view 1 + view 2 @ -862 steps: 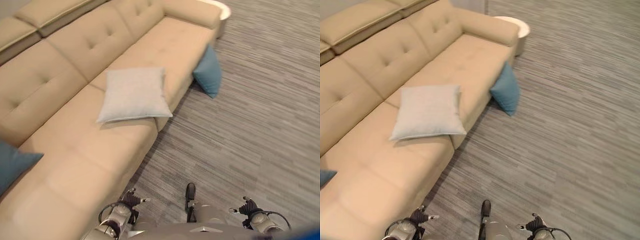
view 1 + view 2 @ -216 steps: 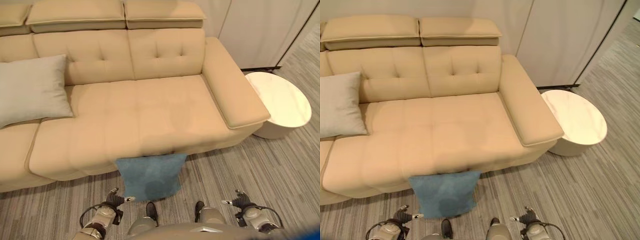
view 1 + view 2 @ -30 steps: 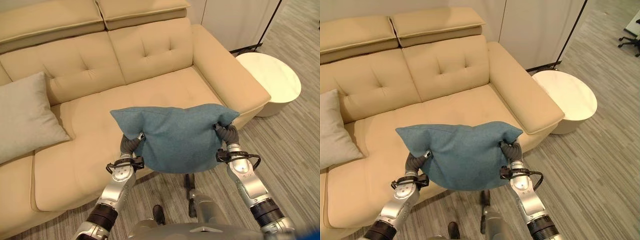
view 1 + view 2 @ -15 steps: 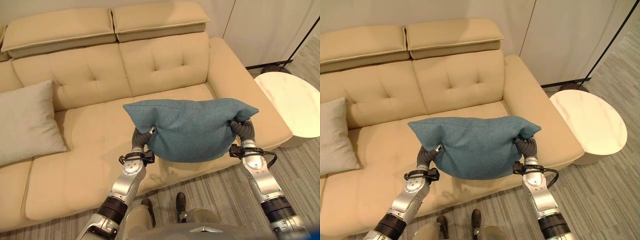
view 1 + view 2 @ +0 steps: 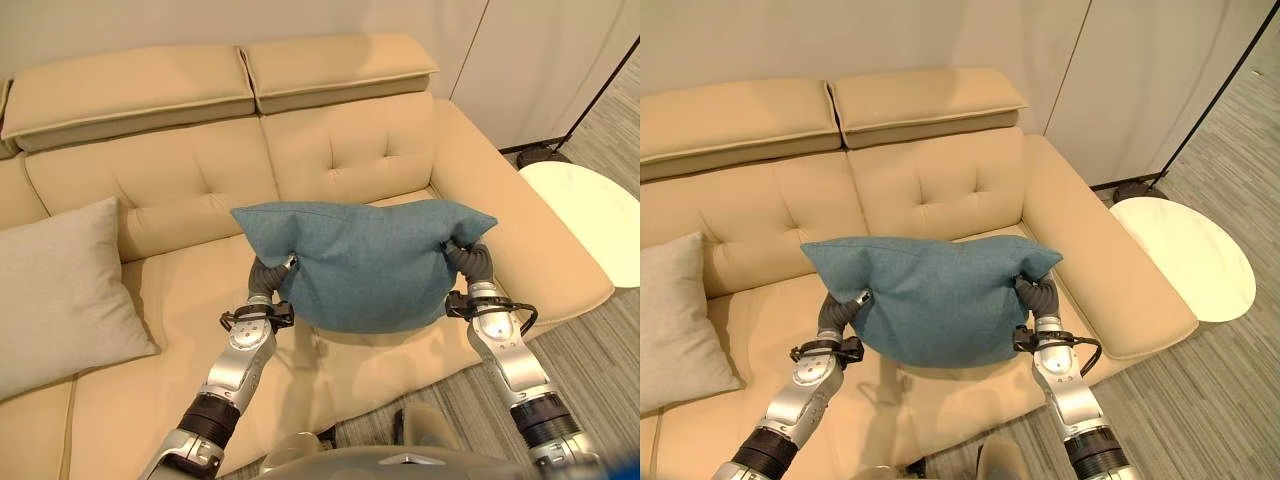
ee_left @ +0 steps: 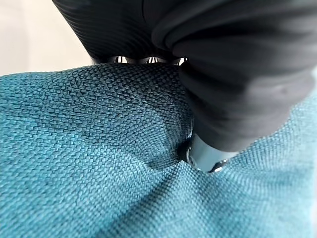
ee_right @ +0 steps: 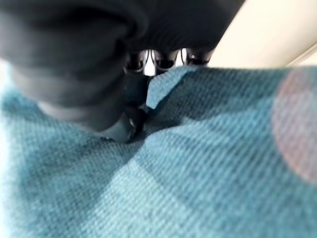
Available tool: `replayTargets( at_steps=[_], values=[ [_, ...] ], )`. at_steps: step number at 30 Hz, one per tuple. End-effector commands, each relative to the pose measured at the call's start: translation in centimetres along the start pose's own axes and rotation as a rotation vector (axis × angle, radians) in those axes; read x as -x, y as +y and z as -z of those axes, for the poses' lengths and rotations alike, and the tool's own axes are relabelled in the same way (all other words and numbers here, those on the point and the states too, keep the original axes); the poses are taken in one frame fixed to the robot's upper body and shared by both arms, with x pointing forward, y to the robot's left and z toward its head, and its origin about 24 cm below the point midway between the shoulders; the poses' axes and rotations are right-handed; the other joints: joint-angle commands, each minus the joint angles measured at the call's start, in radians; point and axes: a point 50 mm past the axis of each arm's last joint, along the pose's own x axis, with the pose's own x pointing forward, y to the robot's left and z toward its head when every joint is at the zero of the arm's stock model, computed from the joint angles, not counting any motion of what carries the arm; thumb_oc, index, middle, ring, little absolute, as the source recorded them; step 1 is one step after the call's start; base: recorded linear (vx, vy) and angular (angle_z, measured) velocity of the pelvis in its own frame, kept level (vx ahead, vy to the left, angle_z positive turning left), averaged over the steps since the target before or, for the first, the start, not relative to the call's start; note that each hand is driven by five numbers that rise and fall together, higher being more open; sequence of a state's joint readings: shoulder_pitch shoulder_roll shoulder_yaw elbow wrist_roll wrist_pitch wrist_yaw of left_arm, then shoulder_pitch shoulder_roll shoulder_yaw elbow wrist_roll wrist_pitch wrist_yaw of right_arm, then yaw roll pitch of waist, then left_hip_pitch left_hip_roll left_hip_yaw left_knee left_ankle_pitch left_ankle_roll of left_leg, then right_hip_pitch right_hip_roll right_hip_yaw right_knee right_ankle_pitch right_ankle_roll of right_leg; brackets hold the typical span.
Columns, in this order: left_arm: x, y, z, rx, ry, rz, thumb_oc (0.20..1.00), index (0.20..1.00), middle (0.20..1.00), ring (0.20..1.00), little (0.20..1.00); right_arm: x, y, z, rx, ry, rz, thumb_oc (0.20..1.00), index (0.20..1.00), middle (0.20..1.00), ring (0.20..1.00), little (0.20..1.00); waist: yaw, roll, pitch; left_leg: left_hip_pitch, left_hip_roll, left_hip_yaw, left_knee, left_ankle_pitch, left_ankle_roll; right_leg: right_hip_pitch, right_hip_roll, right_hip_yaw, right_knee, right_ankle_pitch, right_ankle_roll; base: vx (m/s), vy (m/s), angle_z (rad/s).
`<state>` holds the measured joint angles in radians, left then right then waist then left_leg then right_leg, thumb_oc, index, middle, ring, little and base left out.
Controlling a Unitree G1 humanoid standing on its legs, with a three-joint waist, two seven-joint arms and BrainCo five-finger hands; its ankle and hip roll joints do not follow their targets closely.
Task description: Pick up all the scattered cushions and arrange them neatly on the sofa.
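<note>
Since half a second ago the teal cushion (image 5: 365,265) is being carried further in over the sofa (image 5: 330,160), now hanging above the seat in front of the tufted backrest rather than over the seat's front edge. Both hands are holding it up in the air, clear of the seat. The left hand (image 5: 268,280) is gripping the cushion's left end, and its wrist view is showing the thumb (image 6: 205,158) digging into the teal fabric with the fingers curled over the edge. The right hand (image 5: 465,262) is gripping the right end in the same way, its thumb (image 7: 121,129) pressing into the cloth and bunching it. The cushion is lying wide and roughly level between the two hands. A grey cushion (image 5: 60,290) is leaning on the seat well to the left, against the backrest. A round white side table (image 5: 1185,255) is standing on the striped carpet just beyond the sofa's right armrest.
</note>
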<state>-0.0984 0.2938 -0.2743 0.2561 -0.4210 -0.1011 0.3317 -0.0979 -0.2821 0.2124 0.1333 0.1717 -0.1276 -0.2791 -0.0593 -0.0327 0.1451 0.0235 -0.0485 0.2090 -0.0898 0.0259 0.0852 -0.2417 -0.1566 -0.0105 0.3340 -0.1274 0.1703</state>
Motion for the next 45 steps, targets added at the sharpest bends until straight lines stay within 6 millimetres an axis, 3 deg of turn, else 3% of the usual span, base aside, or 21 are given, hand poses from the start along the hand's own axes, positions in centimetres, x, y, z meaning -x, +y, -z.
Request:
replayTargets(
  at_steps=[1,9,16,17,29,30,32,35,38,45],
  values=[
    [0.1,-4.3,-5.5,0.090,-0.284,0.201,0.200,0.200,0.200,0.200,0.200,-1.1,0.9,-4.3,-0.054,-0.230,-0.022,0.200,0.200,0.200,0.200,0.200,-0.019,-0.031,-0.054,-0.013,0.033,-0.035,0.061,-0.074,-0.070,0.077,0.036,0.002,-0.138,0.156,0.010,0.06,-0.039,0.31],
    [0.2,-3.8,-5.4,0.070,-0.287,0.192,0.200,0.200,0.200,0.200,0.200,-1.0,0.1,-3.8,-0.019,-0.208,-0.011,0.200,0.200,0.200,0.200,0.200,-0.007,-0.041,-0.096,0.024,0.038,-0.045,0.013,-0.077,-0.092,0.183,0.043,-0.029,-0.273,0.145,-0.004,0.12,-0.092,0.20],
    [-0.4,-3.9,-7.3,0.051,-0.362,0.182,0.200,0.200,0.200,0.200,0.200,-2.1,-0.3,-6.0,0.011,-0.299,0.000,0.200,0.200,0.200,0.200,0.200,-0.001,-0.032,-0.097,0.033,0.049,-0.062,0.003,-0.078,-0.109,0.223,0.047,-0.068,-0.319,0.130,-0.016,0.10,-0.082,0.12],
    [-1.0,-4.4,-8.9,0.062,-0.422,0.173,0.200,0.200,0.200,0.200,0.200,-3.3,0.1,-7.9,0.039,-0.367,-0.010,0.200,0.200,0.200,0.200,0.200,0.007,-0.030,-0.092,0.022,0.052,-0.070,0.003,-0.072,-0.117,0.227,0.051,-0.076,-0.336,0.131,-0.019,0.06,-0.075,0.15],
    [-4.0,-4.7,-18.0,0.063,-0.692,0.091,0.200,0.200,0.200,0.200,0.200,-7.7,1.4,-16.6,0.121,-0.619,0.011,0.200,0.200,0.200,0.200,0.200,0.043,-0.027,-0.037,-0.113,0.057,-0.133,0.003,-0.022,-0.138,0.129,0.075,-0.078,-0.367,0.153,-0.033,-0.01,-0.055,0.20],
    [-4.4,-4.7,-19.4,0.052,-0.730,0.081,0.200,0.200,0.200,0.200,0.200,-8.3,1.2,-18.6,0.149,-0.675,0.023,0.200,0.200,0.200,0.200,0.200,0.049,-0.025,-0.028,-0.149,0.056,-0.141,0.003,-0.008,-0.143,0.095,0.078,-0.076,-0.364,0.159,-0.034,-0.09,-0.023,0.07],
    [-4.8,-5.0,-21.0,0.040,-0.769,0.080,0.200,0.200,0.200,0.200,0.200,-9.0,1.0,-20.5,0.183,-0.719,0.040,0.200,0.200,0.200,0.200,0.200,0.055,-0.020,-0.016,-0.186,0.054,-0.147,0.003,0.007,-0.151,0.060,0.080,-0.079,-0.357,0.163,-0.035,-0.09,-0.019,0.09],
    [-5.1,-5.3,-22.2,0.018,-0.798,0.081,0.200,0.200,0.200,0.200,0.200,-9.3,0.7,-22.0,0.214,-0.757,0.052,0.200,0.200,0.200,0.200,0.200,0.059,-0.014,-0.001,-0.213,0.053,-0.152,0.003,0.019,-0.157,0.034,0.080,-0.088,-0.344,0.163,-0.036,-0.06,-0.021,0.13],
    [-5.1,-5.7,-24.7,-0.010,-0.869,0.083,0.200,0.200,0.200,0.200,0.200,-9.8,0.2,-24.4,0.272,-0.811,0.069,0.200,0.200,0.200,0.200,0.200,0.067,-0.001,0.023,-0.271,0.051,-0.155,0.003,0.043,-0.172,-0.020,0.074,-0.102,-0.333,0.173,-0.031,-0.08,-0.037,0.14],
    [-5.1,-5.9,-26.3,-0.025,-0.913,0.089,0.200,0.200,0.200,0.200,0.200,-10.2,-0.6,-25.9,0.298,-0.833,0.106,0.200,0.200,0.200,0.200,0.200,0.070,0.017,0.048,-0.325,0.053,-0.153,0.003,0.060,-0.186,-0.071,0.065,-0.110,-0.332,0.182,-0.025,-0.02,-0.023,0.07]
  ],
)
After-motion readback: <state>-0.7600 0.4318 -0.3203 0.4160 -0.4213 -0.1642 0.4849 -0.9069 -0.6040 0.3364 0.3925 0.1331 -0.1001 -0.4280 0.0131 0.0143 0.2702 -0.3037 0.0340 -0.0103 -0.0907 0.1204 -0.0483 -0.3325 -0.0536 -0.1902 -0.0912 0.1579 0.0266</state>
